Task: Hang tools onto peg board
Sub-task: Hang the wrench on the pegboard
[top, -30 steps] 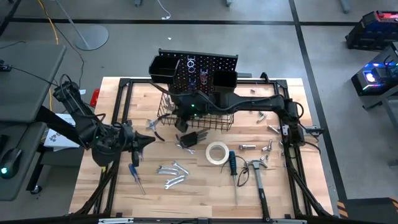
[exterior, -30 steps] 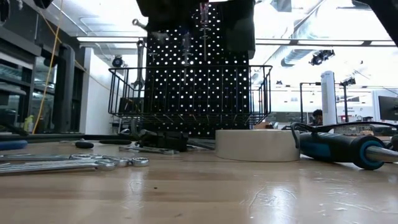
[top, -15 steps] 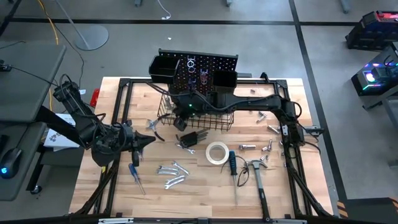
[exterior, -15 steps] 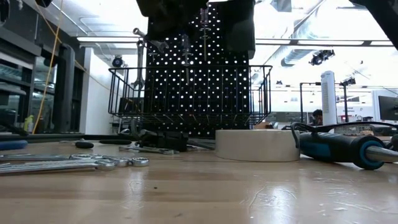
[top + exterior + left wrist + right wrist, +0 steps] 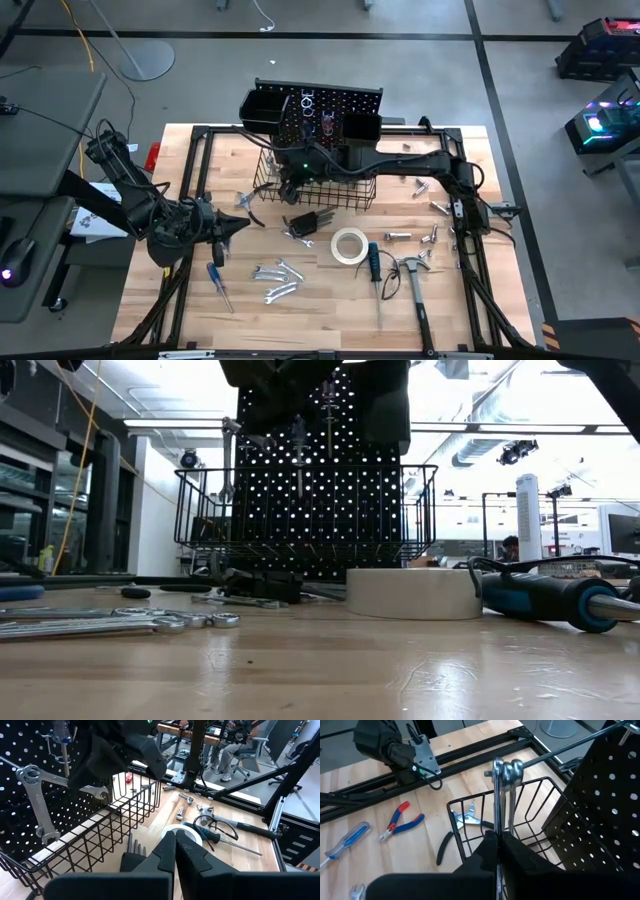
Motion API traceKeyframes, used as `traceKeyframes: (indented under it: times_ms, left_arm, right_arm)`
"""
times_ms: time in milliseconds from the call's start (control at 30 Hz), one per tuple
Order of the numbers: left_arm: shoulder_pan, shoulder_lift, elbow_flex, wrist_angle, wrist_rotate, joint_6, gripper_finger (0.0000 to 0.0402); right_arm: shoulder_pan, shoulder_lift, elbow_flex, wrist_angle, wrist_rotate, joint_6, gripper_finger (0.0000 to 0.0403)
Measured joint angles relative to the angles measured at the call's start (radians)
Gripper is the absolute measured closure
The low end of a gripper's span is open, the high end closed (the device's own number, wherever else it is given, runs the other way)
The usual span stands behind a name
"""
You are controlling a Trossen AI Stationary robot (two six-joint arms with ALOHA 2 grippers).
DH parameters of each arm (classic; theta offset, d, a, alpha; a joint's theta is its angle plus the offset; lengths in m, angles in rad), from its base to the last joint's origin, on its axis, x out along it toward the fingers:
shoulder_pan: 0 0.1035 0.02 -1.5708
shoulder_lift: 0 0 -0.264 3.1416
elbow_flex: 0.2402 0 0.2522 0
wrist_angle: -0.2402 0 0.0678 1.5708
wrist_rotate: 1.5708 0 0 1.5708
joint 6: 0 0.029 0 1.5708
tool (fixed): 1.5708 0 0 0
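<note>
Right wrist view: tool [image 5: 498, 842] grips slim shiny wrench [image 5: 499, 795].

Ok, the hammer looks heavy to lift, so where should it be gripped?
Its black handle, just below the head, from straight above, fingers across it. The hammer lies flat, handle toward the near edge, clear of the screwdriver; gripping near the head should limit tipping. The right claw holds a wrench.

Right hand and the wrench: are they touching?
Touching. In the right wrist view the right hand is closed on the wrench, whose shaft runs down between its fingers above the basket.
</note>
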State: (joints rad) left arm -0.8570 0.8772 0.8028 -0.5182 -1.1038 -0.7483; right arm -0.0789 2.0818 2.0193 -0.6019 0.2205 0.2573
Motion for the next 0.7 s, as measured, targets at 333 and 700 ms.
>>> traceKeyframes:
  times_ms: [333,700]
  left_arm:
    - [0.0,0.0,0.0,0.0,0.0,0.0,0.0401]
    - [0.0,0.0,0.0,-0.009,0.001,0.0,0.0401]
  right_arm:
    - [0.0,0.0,0.001,0.0,0.038,-0.049,0.036]
    - [0.029,-0.008,0.001,-0.061,0.173,-0.093,0.0206]
